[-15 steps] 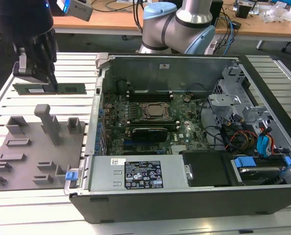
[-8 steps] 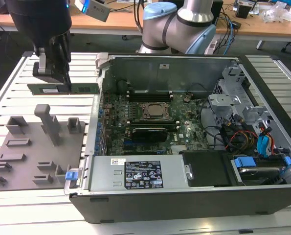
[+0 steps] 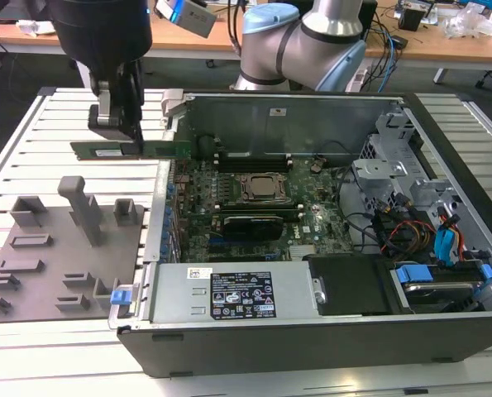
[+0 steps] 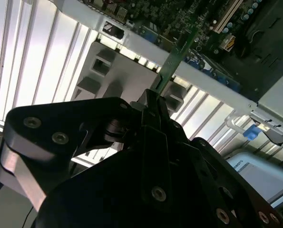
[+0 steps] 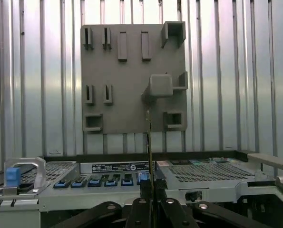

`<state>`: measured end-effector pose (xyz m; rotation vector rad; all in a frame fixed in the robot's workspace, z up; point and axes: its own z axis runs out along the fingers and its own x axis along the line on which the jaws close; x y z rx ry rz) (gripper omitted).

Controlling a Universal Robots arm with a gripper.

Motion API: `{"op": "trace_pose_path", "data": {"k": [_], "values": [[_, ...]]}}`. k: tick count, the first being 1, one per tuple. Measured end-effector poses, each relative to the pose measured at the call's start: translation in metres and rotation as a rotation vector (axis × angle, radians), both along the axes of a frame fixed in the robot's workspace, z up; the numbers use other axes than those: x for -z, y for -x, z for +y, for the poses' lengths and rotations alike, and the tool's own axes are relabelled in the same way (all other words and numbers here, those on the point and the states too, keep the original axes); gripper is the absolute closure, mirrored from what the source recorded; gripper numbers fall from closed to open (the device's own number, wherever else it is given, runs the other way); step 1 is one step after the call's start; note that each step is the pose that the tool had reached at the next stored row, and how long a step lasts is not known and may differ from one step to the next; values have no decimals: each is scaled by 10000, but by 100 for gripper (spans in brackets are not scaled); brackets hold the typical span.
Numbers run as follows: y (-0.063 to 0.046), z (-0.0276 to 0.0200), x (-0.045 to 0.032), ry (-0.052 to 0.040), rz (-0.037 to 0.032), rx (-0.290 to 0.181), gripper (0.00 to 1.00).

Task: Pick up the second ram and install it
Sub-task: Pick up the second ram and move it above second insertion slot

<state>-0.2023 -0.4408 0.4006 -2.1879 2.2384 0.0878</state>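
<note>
The second ram [image 3: 159, 150], a long thin green board, hangs level in the air above the open computer case's [image 3: 312, 331] wall on the exterior view's left. One end reaches over the case's edge. My gripper [image 3: 118, 132] is shut on it from above, near the middle of its length. In the second wrist view the ram [image 4: 179, 52] runs edge-on out from between my fingers [image 4: 153, 109] towards the motherboard. In the first wrist view it shows as a thin upright line [image 5: 149, 142] above the gripper [image 5: 150, 202].
A grey plastic tray [image 3: 39, 265] with raised blocks lies on the slatted table, beside the case on the exterior view's left; it also shows in the first wrist view [image 5: 131, 118]. Inside the case are the CPU socket [image 3: 262, 187], memory slots [image 3: 254, 157], cables and drive bays [image 3: 427, 240].
</note>
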Motion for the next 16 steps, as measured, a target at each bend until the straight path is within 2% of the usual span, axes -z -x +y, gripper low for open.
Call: {"op": "trace_pose_path", "data": {"k": [3, 6, 12, 16], "values": [[-105, 0, 0, 0, 6, -2, 86], [-416, 0, 0, 0, 16, 0, 86], [-618, 8, 2, 0, 39, 0, 86], [-723, 42, 10, -1, 51, 0, 86]]}}
